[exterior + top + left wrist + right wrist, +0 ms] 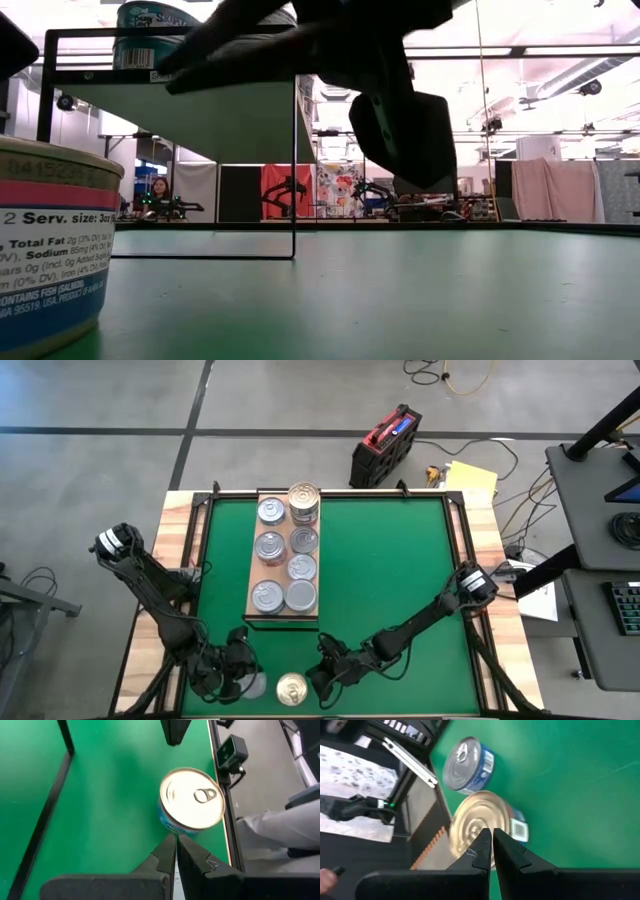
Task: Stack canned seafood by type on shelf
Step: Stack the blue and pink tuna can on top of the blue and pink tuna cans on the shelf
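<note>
The shelf (254, 572), a light wooden board on a black frame (294, 170), carries several cans in two rows, with a taller stack (304, 503) at its far end. Two more cans stand on the green mat by the near edge: a gold-lidded can (291, 688) (192, 802) (477, 822) and, to its left, a silver-lidded can (255, 686) (466, 762). My left gripper (243, 672) (176, 839) is shut, just left of them, over the silver-lidded can. My right gripper (316, 678) (490, 836) (175, 65) is shut and hovers just right of the gold-lidded can, pointing left.
A can (50, 250) stands very close to the low camera at its left edge. The mat's black rim and the wooden table edge (222, 820) run right beside the two loose cans. Open green mat (390, 570) lies right of the shelf.
</note>
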{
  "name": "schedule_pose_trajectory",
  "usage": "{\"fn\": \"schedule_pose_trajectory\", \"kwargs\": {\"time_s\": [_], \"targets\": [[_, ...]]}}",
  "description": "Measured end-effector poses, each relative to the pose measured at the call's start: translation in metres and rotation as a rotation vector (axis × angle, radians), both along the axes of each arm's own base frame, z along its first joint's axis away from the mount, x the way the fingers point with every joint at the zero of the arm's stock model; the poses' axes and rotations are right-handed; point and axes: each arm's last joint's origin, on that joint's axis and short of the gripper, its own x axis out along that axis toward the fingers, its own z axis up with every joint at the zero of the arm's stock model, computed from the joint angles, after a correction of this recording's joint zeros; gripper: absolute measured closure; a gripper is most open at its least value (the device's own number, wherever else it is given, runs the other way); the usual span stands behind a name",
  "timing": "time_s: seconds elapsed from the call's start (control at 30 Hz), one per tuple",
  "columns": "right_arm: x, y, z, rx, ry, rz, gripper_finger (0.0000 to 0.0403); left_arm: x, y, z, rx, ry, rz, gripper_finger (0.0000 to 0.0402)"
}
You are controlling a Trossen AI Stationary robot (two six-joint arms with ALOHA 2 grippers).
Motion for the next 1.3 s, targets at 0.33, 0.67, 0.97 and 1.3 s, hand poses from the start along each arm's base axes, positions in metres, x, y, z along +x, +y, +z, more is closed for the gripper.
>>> {"fn": "schedule_pose_trajectory", "kwargs": {"time_s": [0.33,0.67,0.97,1.3], "targets": [[-0.002,0.003,-0.001,-0.015,0.001,0.000,0.0394,0.001,0.000,0.001,-0.017,-0.014,0.022,0.0402],[-0.007,0.011,0.000,-0.005,-0.005,0.014,0.0394,0.001,0.000,0.001,-0.017,-0.014,0.023,0.0402],[-0.005,0.011,-0.001,-0.042,-0.033,0.003,0.0394,0.001,0.000,0.001,-0.017,-0.014,0.023,0.0402],[0.008,0.020,-0.033,0.030,-0.141,0.018,0.0394,0.001,-0.001,0.001,-0.021,-0.016,0.023,0.0402]]}}
